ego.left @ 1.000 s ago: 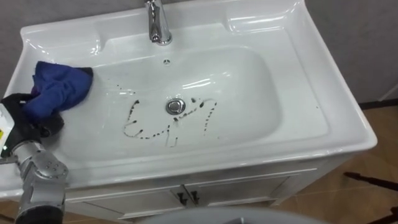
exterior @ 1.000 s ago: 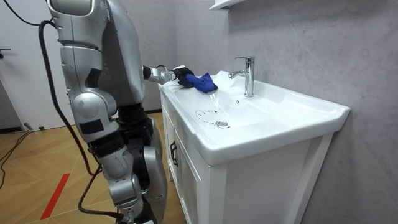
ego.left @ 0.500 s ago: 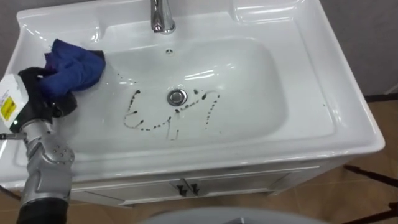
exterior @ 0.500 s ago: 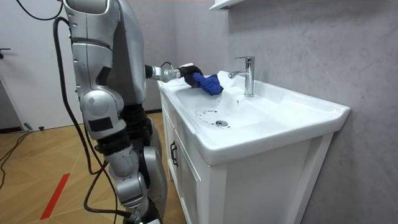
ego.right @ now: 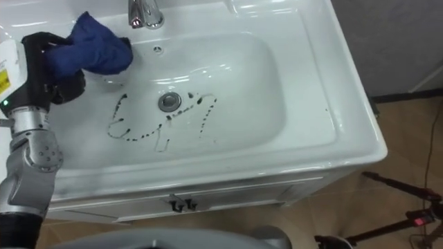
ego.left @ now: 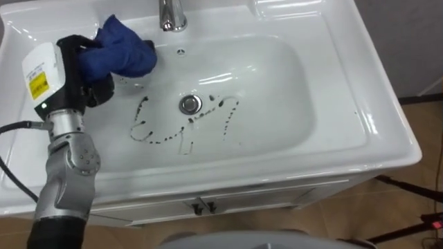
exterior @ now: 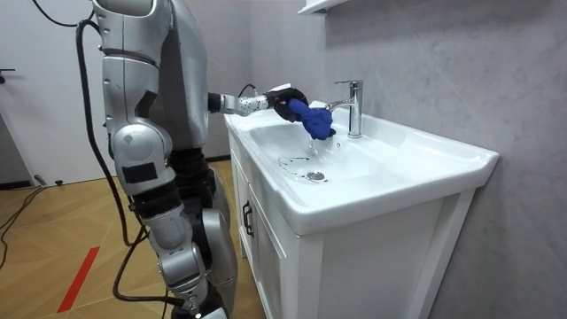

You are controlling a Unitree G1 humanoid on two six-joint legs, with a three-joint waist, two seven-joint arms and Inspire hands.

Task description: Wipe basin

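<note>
A white basin (ego.left: 325, 111) carries dark scribbled marks (ego.left: 181, 126) around its drain (ego.left: 190, 104). My left hand (ego.left: 84, 72) is shut on a bunched blue cloth (ego.left: 122, 52), held over the bowl's left side, just left of the chrome faucet (ego.left: 172, 15). In the room view the blue cloth (exterior: 314, 119) hangs from the left hand (exterior: 285, 100) above the bowl, beside the faucet (exterior: 353, 106). I stand at the vanity's front, left arm stretched over the basin.
The basin sits on a white vanity cabinet with two doors and dark handles (ego.left: 203, 205). A grey wall (exterior: 425, 62) rises behind the faucet. Wooden floor (ego.left: 408, 207) lies to the right.
My left hand has carried the blue cloth from the basin's left rim toward the faucet and out over the bowl. The head camera's view has shifted a little.
</note>
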